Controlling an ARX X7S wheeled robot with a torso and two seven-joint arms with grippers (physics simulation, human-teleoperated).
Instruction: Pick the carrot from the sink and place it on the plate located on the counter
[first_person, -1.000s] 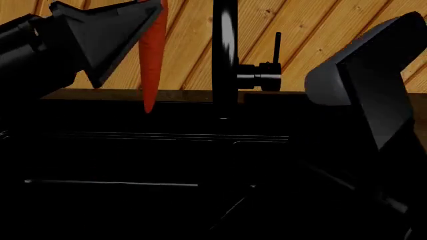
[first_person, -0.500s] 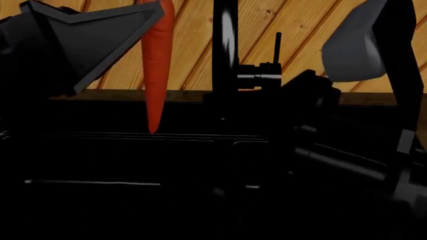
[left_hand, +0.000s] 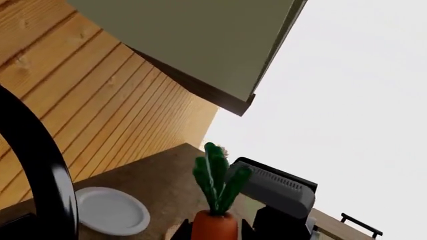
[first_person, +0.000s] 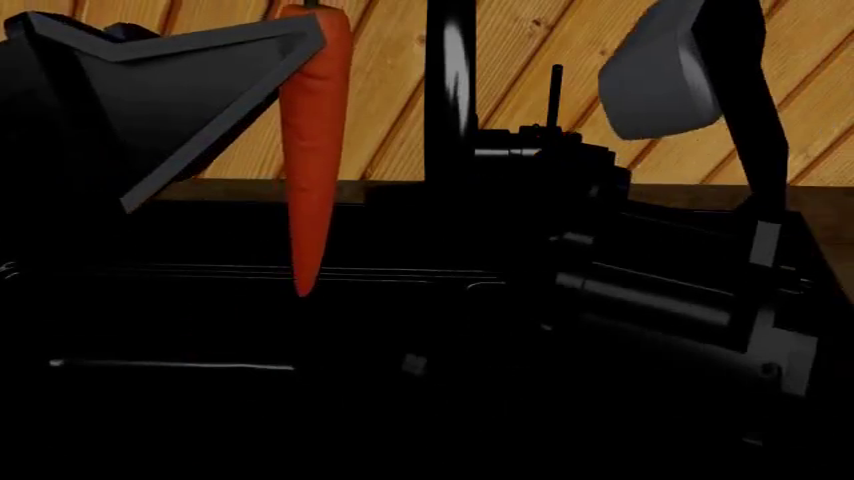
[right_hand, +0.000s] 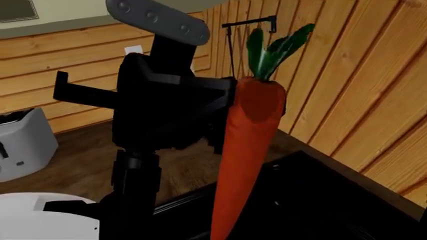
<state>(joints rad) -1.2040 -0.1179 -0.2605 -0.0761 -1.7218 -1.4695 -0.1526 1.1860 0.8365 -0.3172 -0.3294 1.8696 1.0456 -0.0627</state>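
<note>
The orange carrot (first_person: 310, 150) hangs point down over the black sink (first_person: 200, 320), its tip showing below the basin's back rim. My left gripper (first_person: 310, 28) is shut on the carrot just below its green top (left_hand: 217, 177), a finger on each side of the orange body (left_hand: 215, 227). In the right wrist view the carrot (right_hand: 247, 135) hangs from the left gripper (right_hand: 228, 102). A white plate (left_hand: 110, 210) lies on the brown counter (left_hand: 157, 177) beyond the faucet. My right arm (first_person: 667, 280) reaches in from the right; its jaws are lost in the dark.
The tall black faucet (first_person: 451, 110) stands right of the carrot, with its lever (first_person: 555, 90) beside it. A wood-plank wall (first_person: 387, 90) runs behind the sink. A grey toaster (right_hand: 20, 145) sits on the counter. A cabinet (left_hand: 200, 45) hangs overhead.
The carrot's tip has dropped lower in the head view, and the left gripper looms larger. The right arm has swung left and up, toward the faucet.
</note>
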